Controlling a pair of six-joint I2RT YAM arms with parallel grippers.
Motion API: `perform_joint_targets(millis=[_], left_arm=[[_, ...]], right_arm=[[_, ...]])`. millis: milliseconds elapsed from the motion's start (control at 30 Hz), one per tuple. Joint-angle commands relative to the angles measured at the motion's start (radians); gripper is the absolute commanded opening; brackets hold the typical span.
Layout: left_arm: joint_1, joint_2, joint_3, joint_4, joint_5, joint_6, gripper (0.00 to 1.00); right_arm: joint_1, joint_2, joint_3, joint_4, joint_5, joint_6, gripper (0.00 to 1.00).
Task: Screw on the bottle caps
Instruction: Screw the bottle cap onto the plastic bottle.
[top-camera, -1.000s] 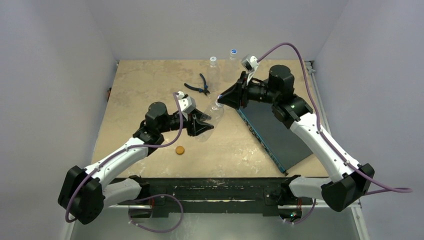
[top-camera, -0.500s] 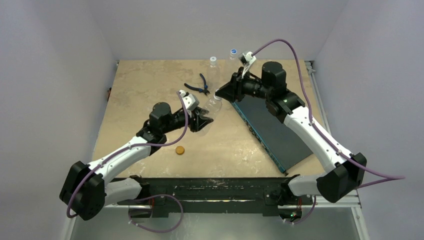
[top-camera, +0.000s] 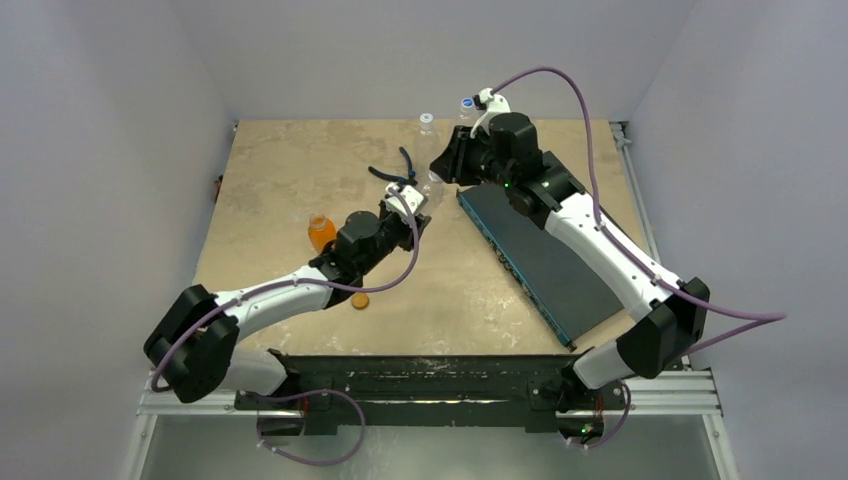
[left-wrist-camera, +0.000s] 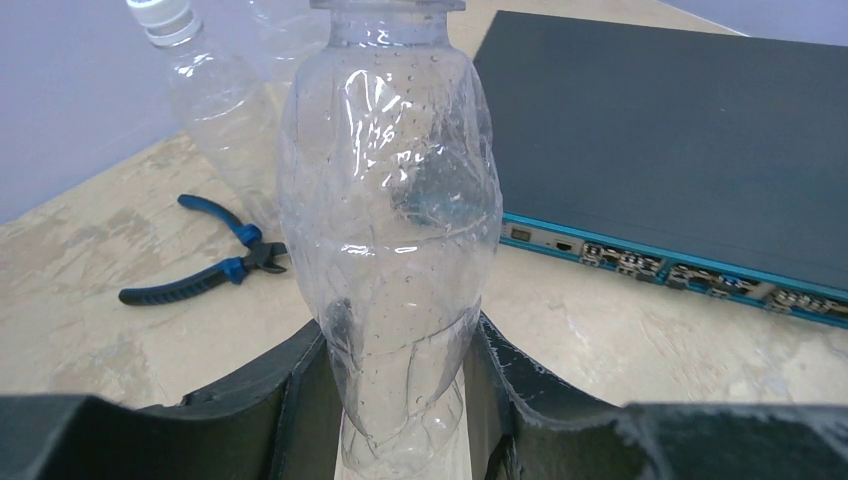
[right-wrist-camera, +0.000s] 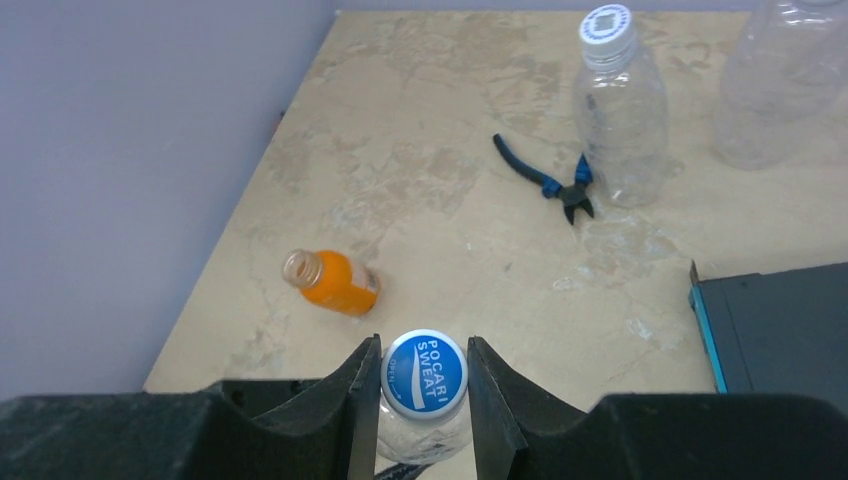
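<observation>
In the left wrist view my left gripper is shut on the lower body of an upright clear bottle. A blue cap sits on that bottle's neck, and my right gripper is shut on the cap from above. From the top the two grippers meet mid-table, the left gripper below the right gripper. A small orange bottle stands open to the left. A flat orange-brown cap lies near the left arm. Two capped clear bottles stand at the back.
Blue-handled pliers lie just behind the grippers. A dark flat box with a teal edge lies at an angle under the right arm. The side walls stand close along the table's left and right edges.
Both arms have carried the clear bottle toward the back of the table and brought it from tilted to upright. The left arm's shift has uncovered the orange bottle.
</observation>
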Motion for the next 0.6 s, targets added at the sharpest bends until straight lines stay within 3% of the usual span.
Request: perform_joint_targets(millis=[0, 167, 567], left_arm=[[-0.034, 0.041, 0.123, 0.314, -0.14, 0.028, 0.0], [-0.04, 0.069, 0.103, 0.347, -0.158, 0.018, 0.0], [-0.042, 0.074, -0.023, 0.41, -0.107, -0.012, 0.0]], right_arm=[[0.102, 0.062, 0.014, -0.214, 0.064, 0.141, 0.12], [0.11, 0.083, 0.046, -0.241, 0.118, 0.161, 0.13], [0.11, 0.083, 0.117, -0.28, 0.138, 0.16, 0.29]])
